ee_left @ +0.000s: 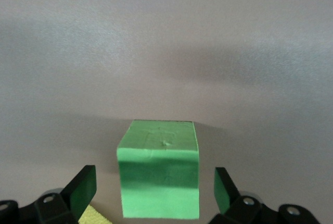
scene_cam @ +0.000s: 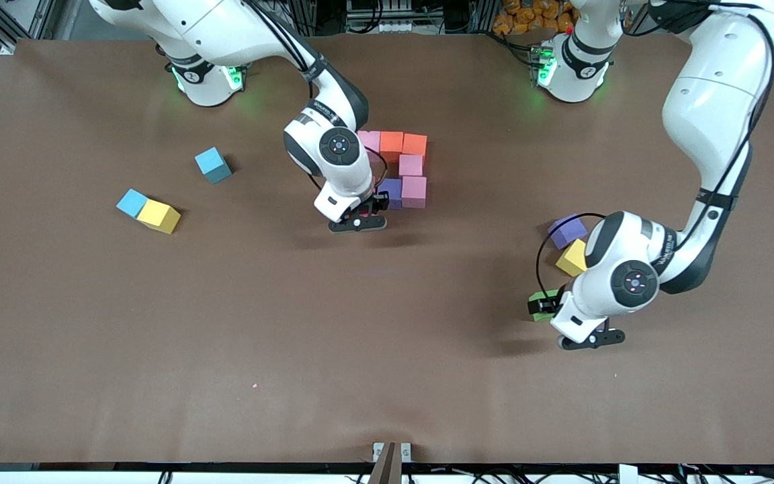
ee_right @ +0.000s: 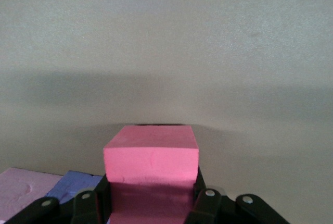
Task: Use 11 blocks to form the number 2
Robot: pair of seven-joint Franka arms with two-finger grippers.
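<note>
The biggest hazard lies with the half-built figure [scene_cam: 400, 168], a cluster of pink, orange and purple blocks in the middle of the table, nearer the bases than the front camera. The right gripper [scene_cam: 360, 218] hangs low at the cluster's camera-facing edge, jaws clamped on a bright pink block [ee_right: 151, 166] that sits just beside the purple block [scene_cam: 392, 191]. If it lowers off-line or lets go while pressing sideways, the soft foam could shove the purple block and the pink block [scene_cam: 414, 190] touching it, bending the stroke already laid. Next in weight is the left gripper [scene_cam: 551, 316], toward the left arm's end of the table. Its fingers [ee_left: 83, 187] stand apart on either side of the green block [ee_left: 158, 182], which rests on the table. The block looks slightly off-centre between them, so closing may twist it, or only one pad may bite and the cube slip out on lifting. A smaller risk is the yellow block [scene_cam: 572, 257] lying close by, which the descending fingers might nudge. Least, a hard squeeze may deform the foam so the cube seats crooked.
</note>
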